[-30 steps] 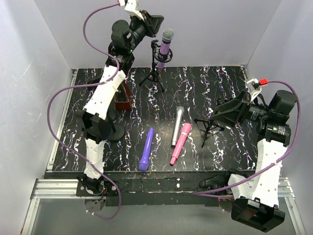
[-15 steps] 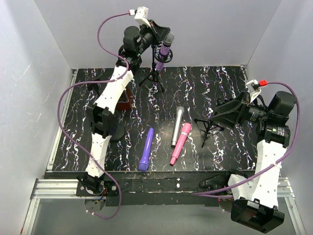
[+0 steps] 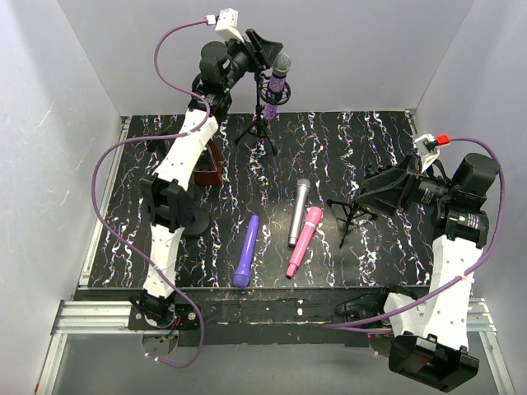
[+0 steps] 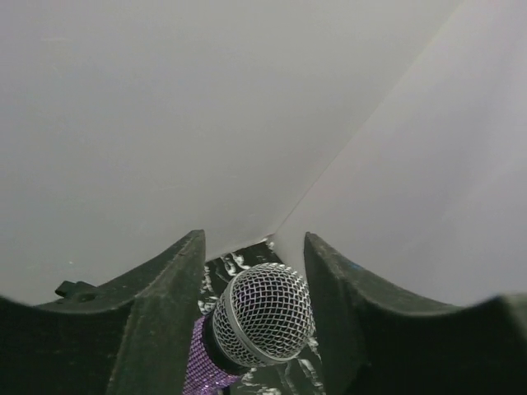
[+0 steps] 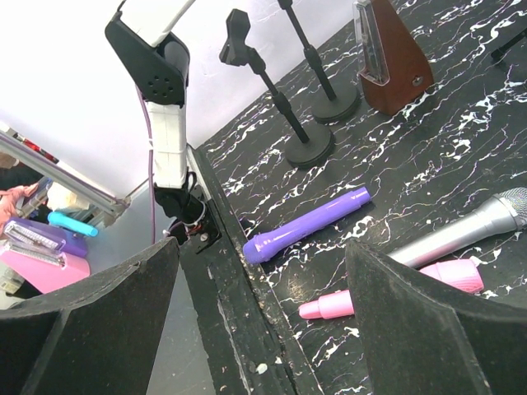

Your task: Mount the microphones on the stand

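Note:
The glittery purple microphone [image 3: 278, 81] with a grey mesh head [image 4: 262, 314] stands upright in the clip of a black tripod stand [image 3: 262, 123] at the back. My left gripper [image 3: 268, 49] is open beside its top, and in the left wrist view [image 4: 254, 239] the head sits between the fingers without clear contact. The violet microphone [image 3: 245, 251], silver-grey microphone [image 3: 298, 211] and pink microphone [image 3: 303, 240] lie on the table near the front. My right gripper [image 3: 370, 191] is open and empty above a small tripod stand [image 3: 354, 212]; the right wrist view [image 5: 263, 247] shows the violet microphone [image 5: 309, 224] between its fingers' sightline.
A dark red wedge-shaped box [image 3: 206, 169] stands at the left, partly behind my left arm. Two round-base stands [image 5: 309, 148] with empty clips are near it. White walls close in at the back and sides. The table's front edge [image 5: 239, 271] is close to the lying microphones.
My left gripper swung right, from beside the stand to the purple microphone's head, then eased back slightly. The right arm and the lying microphones have not moved.

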`<state>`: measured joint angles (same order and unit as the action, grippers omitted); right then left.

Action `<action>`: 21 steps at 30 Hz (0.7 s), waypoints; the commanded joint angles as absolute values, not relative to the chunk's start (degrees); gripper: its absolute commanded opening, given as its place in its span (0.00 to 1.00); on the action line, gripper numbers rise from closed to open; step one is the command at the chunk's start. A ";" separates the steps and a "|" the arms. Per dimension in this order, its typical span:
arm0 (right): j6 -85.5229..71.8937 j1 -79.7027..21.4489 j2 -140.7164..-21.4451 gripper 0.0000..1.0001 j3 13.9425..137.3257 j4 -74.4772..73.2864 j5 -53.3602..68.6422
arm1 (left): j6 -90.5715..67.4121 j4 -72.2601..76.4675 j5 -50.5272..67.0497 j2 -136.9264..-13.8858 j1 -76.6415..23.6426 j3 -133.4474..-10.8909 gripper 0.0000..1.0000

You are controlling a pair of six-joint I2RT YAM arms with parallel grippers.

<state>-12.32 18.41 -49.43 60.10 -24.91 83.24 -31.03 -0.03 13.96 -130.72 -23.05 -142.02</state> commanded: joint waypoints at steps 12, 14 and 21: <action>14.99 18.81 -51.24 0.89 76.71 -55.49 77.36 | -28.65 -3.59 21.09 -90.82 -20.83 -108.58 0.98; 21.50 18.81 -52.20 0.90 79.70 -61.94 74.46 | -28.04 -6.57 22.14 -84.76 -20.66 -100.94 0.98; 29.00 18.81 -50.90 0.91 81.83 -70.23 68.74 | -25.67 -18.01 24.34 -65.15 -20.57 -78.95 0.98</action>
